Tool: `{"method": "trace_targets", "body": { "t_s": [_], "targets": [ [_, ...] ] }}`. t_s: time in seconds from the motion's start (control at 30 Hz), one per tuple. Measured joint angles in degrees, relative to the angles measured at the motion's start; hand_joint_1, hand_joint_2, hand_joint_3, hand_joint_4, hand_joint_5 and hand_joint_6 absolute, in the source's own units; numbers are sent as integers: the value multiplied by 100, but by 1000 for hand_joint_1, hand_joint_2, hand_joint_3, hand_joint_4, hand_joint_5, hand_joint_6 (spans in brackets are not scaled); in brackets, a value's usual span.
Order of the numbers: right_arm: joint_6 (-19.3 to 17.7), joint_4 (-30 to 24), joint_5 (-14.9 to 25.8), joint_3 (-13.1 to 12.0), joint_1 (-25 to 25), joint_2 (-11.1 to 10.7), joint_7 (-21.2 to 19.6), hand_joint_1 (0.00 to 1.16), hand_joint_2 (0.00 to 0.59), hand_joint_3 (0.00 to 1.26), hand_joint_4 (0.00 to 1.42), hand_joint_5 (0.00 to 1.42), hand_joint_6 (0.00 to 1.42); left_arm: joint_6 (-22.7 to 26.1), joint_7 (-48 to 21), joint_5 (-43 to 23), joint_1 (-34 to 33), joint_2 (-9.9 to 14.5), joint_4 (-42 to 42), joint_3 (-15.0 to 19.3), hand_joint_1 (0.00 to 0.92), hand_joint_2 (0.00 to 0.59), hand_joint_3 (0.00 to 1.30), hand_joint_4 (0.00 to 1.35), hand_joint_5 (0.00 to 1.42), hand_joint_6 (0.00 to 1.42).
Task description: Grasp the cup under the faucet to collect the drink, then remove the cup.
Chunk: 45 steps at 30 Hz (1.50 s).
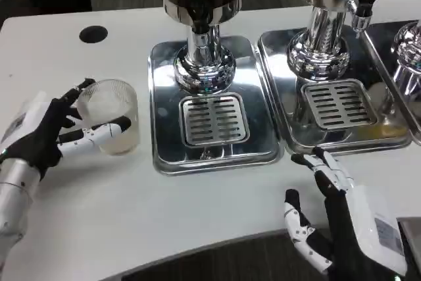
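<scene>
Head view: we see the left robot hand (49, 133) at the left side of the white desk (197, 208), fingers closing around a clear plastic cup (113, 116) with pale liquid low inside. One finger runs across the cup's near side and the thumb sits at its far-left rim, but we do not yet count the cup as held. The cup stands upright on the desk, just left of the left shiny steel drip tray (210, 156), not under any faucet.

On that tray we see a slotted grille (214, 120) and, behind it, the chrome pedestal of a dark drink dispenser (202, 11), with its faucet (200, 14) above the pedestal.

To the right we note a second steel drip tray (342, 139) with its own grille and the chrome base of a clear-tank dispenser (325, 31), which has a black-handled tap (364, 4) at its right. A third tray and chrome base (408, 57) are cut off at the far right edge.

The right robot hand (329, 215) is at the near right, resting over the desk edge just near of the second tray, fingers spread apart, holding nothing.

A black round hole (93, 33) sits in the desk at the far left.
</scene>
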Motion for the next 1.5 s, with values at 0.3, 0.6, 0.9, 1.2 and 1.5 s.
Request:
{"method": "trace_targets", "body": {
  "t_s": [0.3, 0.6, 0.9, 1.2, 1.5],
  "targets": [
    [-266, 29, 356, -121, 69, 3, 1, 469, 498, 241, 96, 97, 271, -37, 170, 0, -1, -50, 142, -2, 314, 121, 294, 334, 505, 646],
    [-408, 18, 560, -271, 143, 11, 6, 470, 498, 241, 106, 108, 277, -97, 310, 25, -12, -48, 204, -36, 342, 167, 325, 384, 594, 802],
    [-600, 15, 681, -360, 237, 18, 8, 461, 507, 241, 119, 111, 281, -237, 968, 216, 50, -103, 251, -189, 359, 221, 425, 496, 751, 1029],
    [-686, 9, 681, -399, 244, 11, 11, 449, 501, 241, 119, 111, 278, -343, 1157, 213, 96, -127, 263, -178, 359, 225, 425, 496, 769, 1056],
    [-766, 9, 683, -404, 255, 50, 10, 442, 499, 241, 122, 118, 268, -569, 1197, 127, 98, -154, 223, -51, 359, 227, 430, 503, 778, 1069]
  ]
}}
